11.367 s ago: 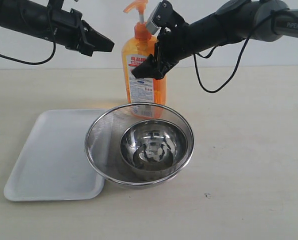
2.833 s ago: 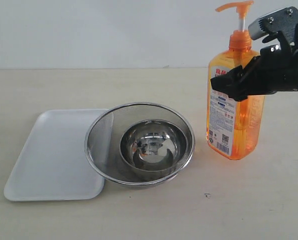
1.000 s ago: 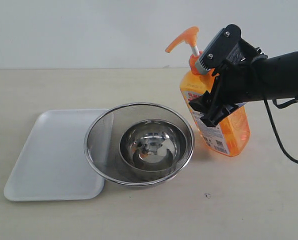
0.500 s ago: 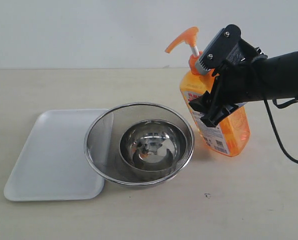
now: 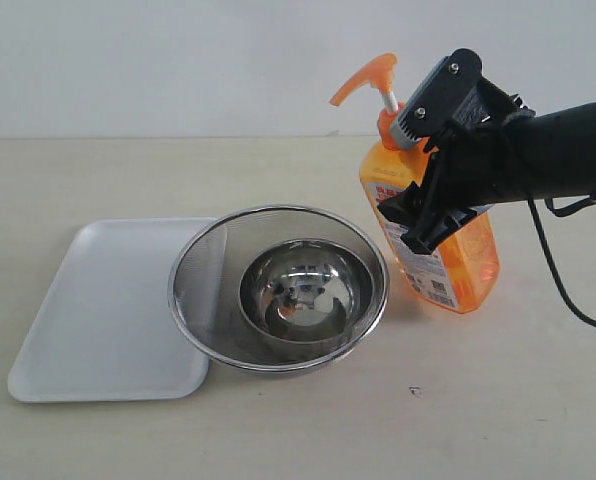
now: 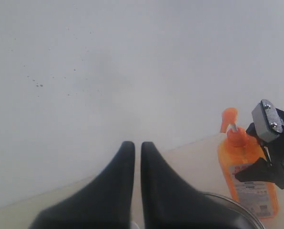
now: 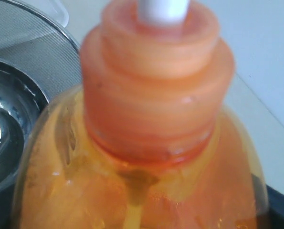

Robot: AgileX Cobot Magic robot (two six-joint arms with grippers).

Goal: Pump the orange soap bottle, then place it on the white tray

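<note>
Orange soap bottle [image 5: 463, 262] sits right of the bowls, tilted left and clamped across its label by the right gripper [image 5: 408, 222]. Whether its base touches the table [image 5: 498, 400] cannot be told.

1. White tray [image 5: 98, 310]: near left. Its right edge lies under the mesh strainer [image 5: 206, 285].
2. Mesh strainer: centre, with 1 steel bowl [image 5: 270, 295] inside.
3. Pump head [image 5: 363, 80]: raised, with the spout pointing left, toward the strainer's far right rim.
4. Left gripper [image 6: 135, 149]: absent from the exterior view. Its wrist view shows the 2 fingers almost touching, holding nothing, well apart from the bottle.

Hazards, as judged:
- A press on the tilted pump head may skid off, or lever the bottle out of the clamp, because the force would not run down the stem.
- Soap may fall short of the strainer and land on the table.
- Transfer to the tray crosses the strainer. A low base would strike its rim and shift both bowls.
</note>
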